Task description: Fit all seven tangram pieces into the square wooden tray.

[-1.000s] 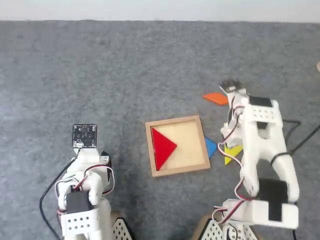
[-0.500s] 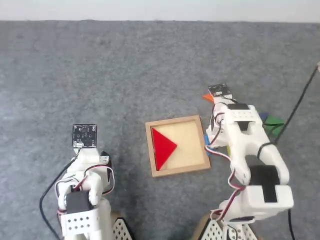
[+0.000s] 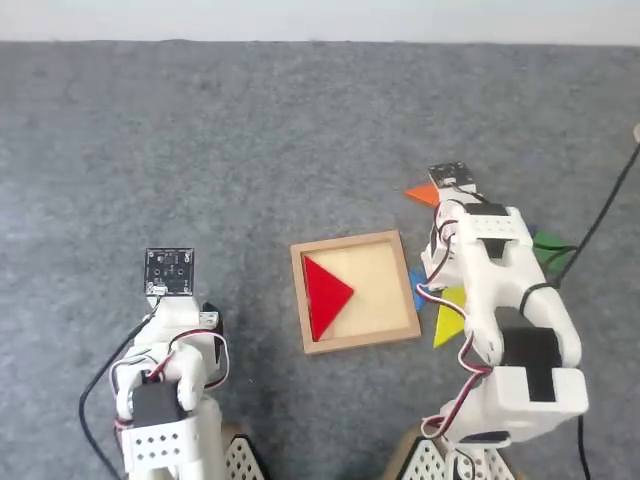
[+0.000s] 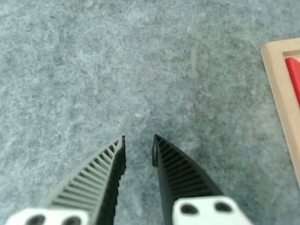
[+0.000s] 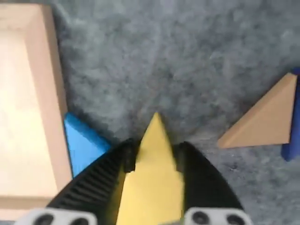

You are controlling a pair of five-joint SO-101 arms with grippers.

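The square wooden tray [image 3: 350, 241] lies mid-table with a red triangle [image 3: 325, 292] in its left part. My right gripper [image 5: 154, 149] is just right of the tray, its fingers against both sides of a yellow triangle [image 5: 152, 180], low over the mat. From above, the yellow triangle [image 3: 448, 320] shows beside the right arm [image 3: 495, 270]. A blue piece [image 5: 82, 143] rests against the tray's wall [image 5: 50, 70]. My left gripper [image 4: 138, 140] hovers over bare mat left of the tray, slightly open and holding nothing.
An orange piece [image 3: 426, 194] lies behind the right arm and a green piece [image 3: 548, 246] to its right. A tan triangle [image 5: 265, 123] and a dark blue piece [image 5: 293, 149] lie beyond the right gripper. The tray's corner [image 4: 276, 75] is near the left gripper. The left arm [image 3: 170, 310] stands front left.
The right arm swung left toward the tray, then eased back a little. The yellow triangle now sits slightly lower and closer to the tray. The left arm has not moved.
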